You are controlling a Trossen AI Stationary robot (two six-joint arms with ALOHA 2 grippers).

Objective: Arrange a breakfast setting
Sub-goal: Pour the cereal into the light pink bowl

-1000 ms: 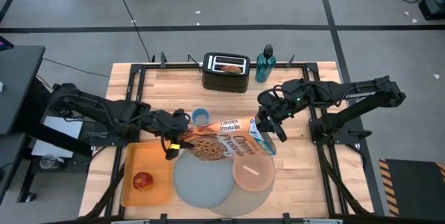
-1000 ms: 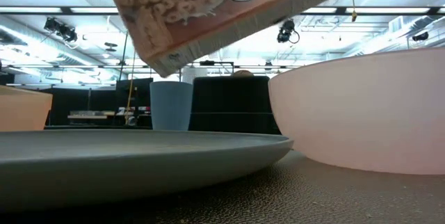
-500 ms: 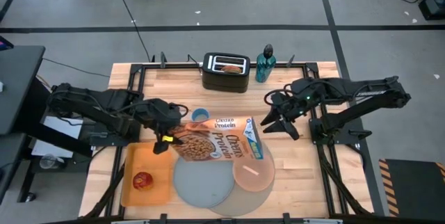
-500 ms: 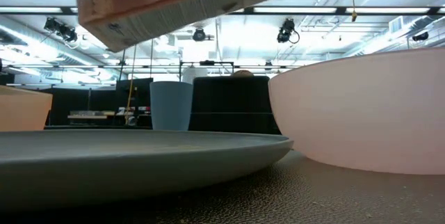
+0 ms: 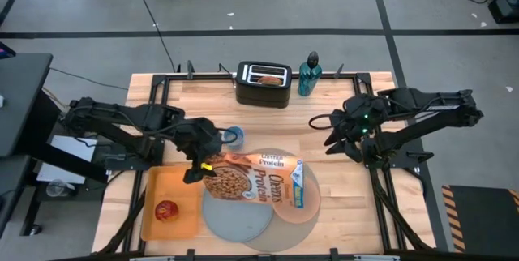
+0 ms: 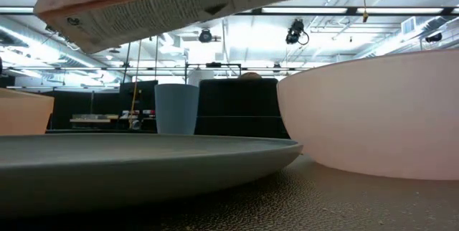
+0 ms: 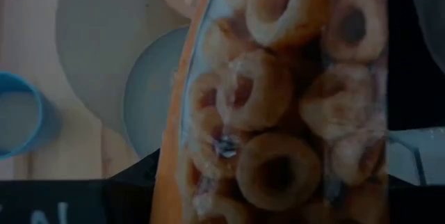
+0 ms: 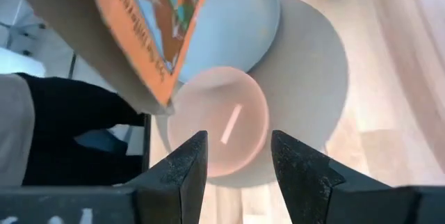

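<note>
Cereal box now over the pink bowl; right hand withdrawn.

cereal box, "Cheerios Protein"

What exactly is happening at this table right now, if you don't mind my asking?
The left gripper holds a cereal box on its side above the grey mat, over the blue-grey plate and the pink bowl, which looks empty. The right gripper hangs open off to the side, holding nothing. The apple sits on the orange tray, and toast is in the toaster at the back.
</note>
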